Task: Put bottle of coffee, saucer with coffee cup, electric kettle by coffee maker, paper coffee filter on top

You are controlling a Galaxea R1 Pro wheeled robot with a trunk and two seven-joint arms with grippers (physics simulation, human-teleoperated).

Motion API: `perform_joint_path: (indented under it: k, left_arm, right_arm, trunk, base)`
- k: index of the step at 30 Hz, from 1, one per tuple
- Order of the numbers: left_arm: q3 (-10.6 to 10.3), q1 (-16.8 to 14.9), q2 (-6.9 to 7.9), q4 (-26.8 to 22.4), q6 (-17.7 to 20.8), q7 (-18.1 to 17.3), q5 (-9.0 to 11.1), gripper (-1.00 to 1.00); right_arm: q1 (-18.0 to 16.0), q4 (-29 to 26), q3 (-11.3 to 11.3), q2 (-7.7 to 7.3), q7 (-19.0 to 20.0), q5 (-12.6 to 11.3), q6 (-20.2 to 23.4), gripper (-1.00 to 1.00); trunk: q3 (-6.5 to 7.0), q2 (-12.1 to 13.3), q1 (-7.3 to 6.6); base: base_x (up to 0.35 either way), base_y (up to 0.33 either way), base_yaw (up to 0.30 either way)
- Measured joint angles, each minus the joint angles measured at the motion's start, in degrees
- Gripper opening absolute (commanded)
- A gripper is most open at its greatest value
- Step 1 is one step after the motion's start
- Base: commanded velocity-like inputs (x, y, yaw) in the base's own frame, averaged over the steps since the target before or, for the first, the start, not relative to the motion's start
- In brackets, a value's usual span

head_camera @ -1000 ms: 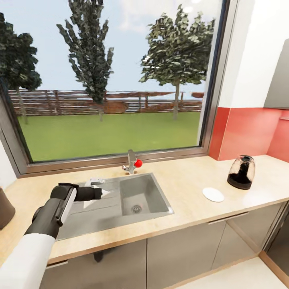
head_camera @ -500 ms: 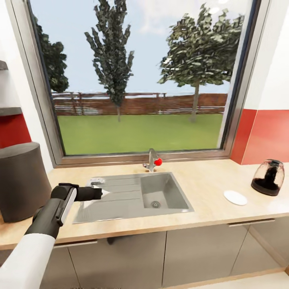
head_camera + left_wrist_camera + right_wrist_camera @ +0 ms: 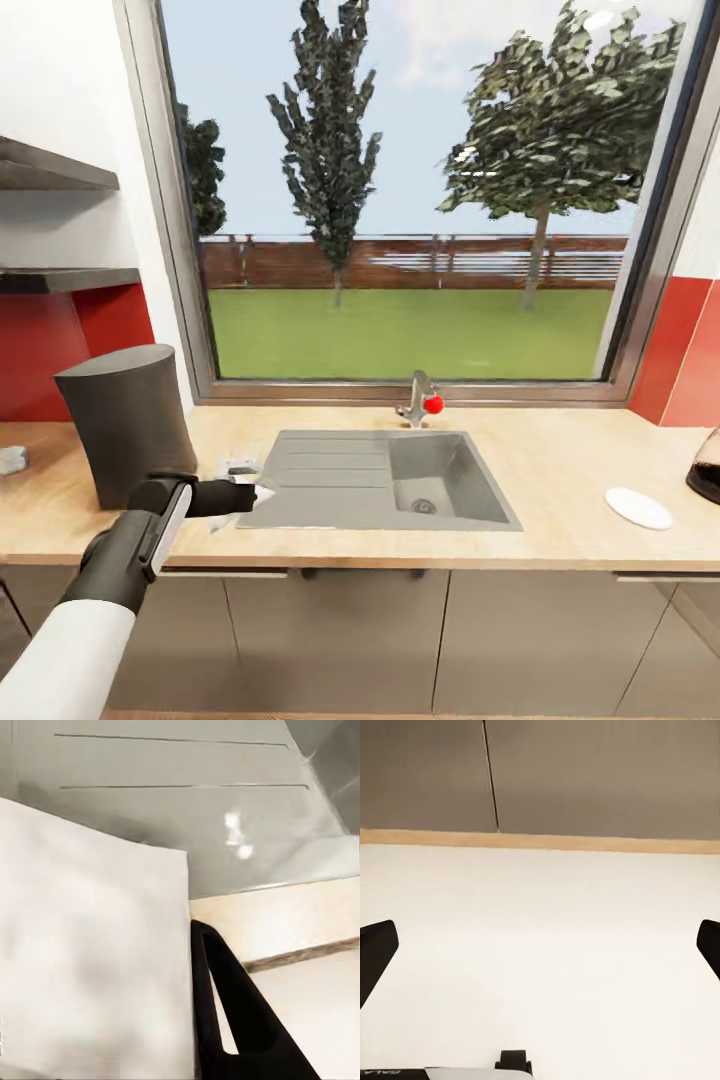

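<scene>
The coffee maker (image 3: pixel 130 422), a dark grey tapered cylinder, stands on the wooden countertop (image 3: pixel 560 470) left of the sink. My left gripper (image 3: pixel 250 492) hovers over the counter's front edge just right of it, shut on a white paper coffee filter (image 3: pixel 263 490). The left wrist view has the filter (image 3: pixel 90 960) as a broad white sheet beside one black finger (image 3: pixel 240 1012). A white saucer (image 3: pixel 638 508) lies far right on the counter, next to a dark glass vessel (image 3: pixel 705 470) cut off by the picture's edge. My right gripper (image 3: pixel 540 945) is open over pale floor.
A grey sink (image 3: pixel 380 478) with a red-knobbed tap (image 3: pixel 422 402) sits under the big window. Wall shelves (image 3: pixel 60 275) hang at the upper left. A small grey object (image 3: pixel 10 460) rests at the counter's far left. Grey cabinet fronts (image 3: pixel 400 640) run below.
The camera has swung left: the coffee maker and shelves came into view, and the saucer and glass vessel slid toward the right edge. My left arm holds the filter the same way.
</scene>
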Motion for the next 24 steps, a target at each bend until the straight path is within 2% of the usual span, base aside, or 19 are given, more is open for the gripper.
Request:
perform_joint_path:
  k: [1, 2, 3, 4, 6, 8, 11, 14, 16, 17, 19, 22, 24]
  left_arm:
    - [0.1, 2.2, 0.08, -0.2, -2.0, -0.1, 0.0, -1.0]
    - [0.1, 4.7, 0.22, -0.5, -6.5, -0.7, 0.1, -1.0]
    - [0.1, 7.0, 0.34, -0.6, -10.9, -3.2, 0.0, -1.0]
    - [0.2, 8.2, 0.52, -0.6, -12.6, -5.2, -0.2, -1.0]
    - [0.2, 10.6, 1.69, -0.6, -14.7, -9.5, -0.5, -1.0]
    - [0.2, 12.1, 2.84, -0.7, -15.3, -11.2, -0.5, -1.0]
    - [0.2, 14.4, 4.67, -0.3, -18.3, -12.5, -0.2, -1.0]
    - [0.5, 16.9, 6.8, 0.1, -24.6, -13.7, -0.2, -1.0]
    - [1.2, 17.9, 7.77, 0.1, -26.4, -15.0, -0.1, -1.0]
    - [2.1, 18.4, 8.27, 0.2, -27.1, -16.2, -0.2, -1.0]
    - [5.4, 18.9, 8.99, 0.3, -28.0, -18.9, -0.4, -1.0]
    - [9.9, 19.2, 10.21, 0.5, -28.1, -20.3, -1.0, -1.0]
    - [11.3, 19.2, 11.32, 0.9, -28.0, -20.6, -1.3, -1.0]
  right_arm:
    - [0.0, 0.0, 0.0, 0.0, 0.0, 0.0, 0.0, 1.0]
    - [0.0, 0.0, 0.0, 0.0, 0.0, 0.0, 0.0, 1.0]
    - [0.0, 0.0, 0.0, 0.0, 0.0, 0.1, 0.0, 1.0]
    - [0.0, 0.0, 0.1, 0.0, 0.0, 0.1, 0.0, 1.0]
    - [0.0, 0.0, 0.1, 0.0, 0.0, 0.1, 0.0, 1.0]
    - [0.0, 0.0, 0.2, 0.01, 0.0, 0.1, 0.0, 1.0]
    - [0.0, 0.0, 0.2, 0.01, 0.0, 0.1, 0.0, 1.0]
    - [0.0, 0.0, 0.3, 0.01, 0.0, 0.1, 0.0, 1.0]
    - [0.0, 0.0, 0.3, 0.01, 0.0, 0.1, 0.0, 1.0]
    - [0.0, 0.0, 0.3, 0.01, 0.0, 0.1, 0.0, 1.0]
    - [0.0, 0.0, 0.4, 0.01, 0.0, 0.1, 0.0, 1.0]
    - [0.0, 0.0, 0.4, 0.01, 0.0, 0.1, 0.0, 1.0]
    - [0.0, 0.0, 0.4, 0.01, 0.0, 0.1, 0.0, 1.0]
  trunk:
    - [0.04, 0.0, 0.0]
    - [0.07, 0.0, 0.0]
    - [0.11, 0.0, 0.0]
    - [0.16, 0.0, 0.0]
    - [0.23, 0.0, 0.0]
    - [0.31, 0.0, 0.0]
    - [0.43, 0.0, 0.0]
    - [0.54, 0.0, 0.0]
    - [0.62, 0.0, 0.0]
    - [0.66, 0.0, 0.0]
    - [0.74, 0.0, 0.0]
    - [0.85, 0.0, 0.0]
    - [0.93, 0.0, 0.0]
  base:
    - [-0.008, 0.0, 0.272]
    - [-0.003, 0.0, 0.272]
    - [-0.002, 0.0, 0.272]
    - [-0.001, 0.0, 0.272]
    - [-0.001, 0.0, 0.272]
    - [0.0, 0.0, 0.272]
    - [0.0, 0.0, 0.272]
    - [0.0, 0.0, 0.272]
    - [0.0, 0.0, 0.272]
    - [0.0, 0.0, 0.272]
    - [0.0, 0.0, 0.272]
    - [0.0, 0.0, 0.272]
    - [0.0, 0.0, 0.271]
